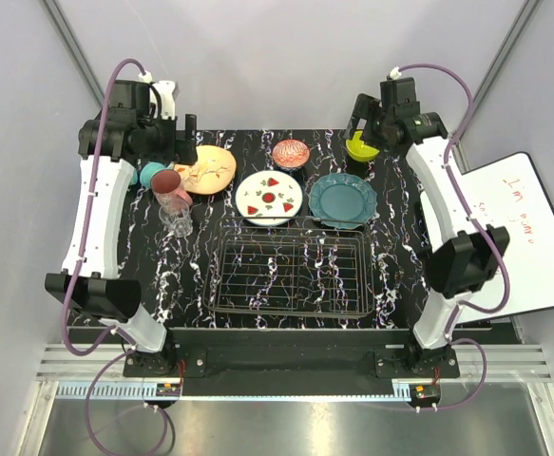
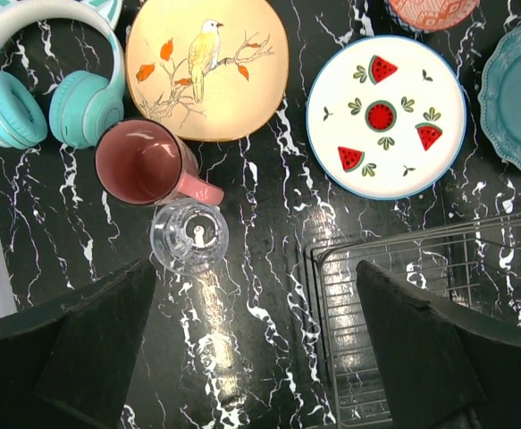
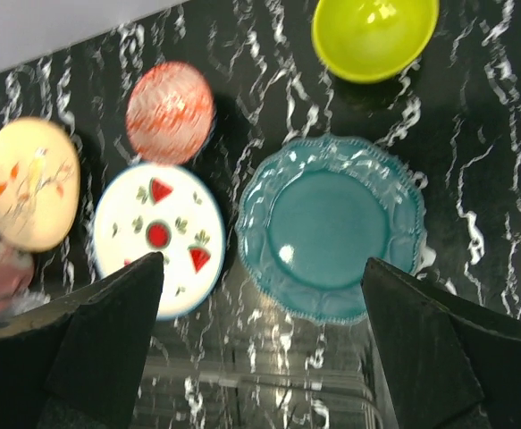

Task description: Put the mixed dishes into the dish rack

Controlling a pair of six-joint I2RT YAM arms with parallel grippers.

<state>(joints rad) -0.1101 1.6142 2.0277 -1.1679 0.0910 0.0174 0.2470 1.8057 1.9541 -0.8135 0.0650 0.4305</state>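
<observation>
Now your right gripper (image 3: 262, 268) hangs spread and empty, the teal plate (image 3: 331, 228) flat just ahead of it and the dish rack (image 1: 291, 311) on the plate's near side, unloaded. Your left gripper (image 2: 256, 295) is also empty; the small clear glass (image 2: 189, 234) and pink mug (image 2: 144, 163) sit ahead-left. Skip the headphones (image 2: 28, 98).

Black marble table (image 1: 391, 275), grey walls (image 1: 286, 57)

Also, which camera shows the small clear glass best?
The left wrist view: the small clear glass appears large and sharp, seen from above, beside the pink mug. The top external view shows the glass only small and faint. The right wrist view shows only part of it, blurred at the left edge.
</observation>
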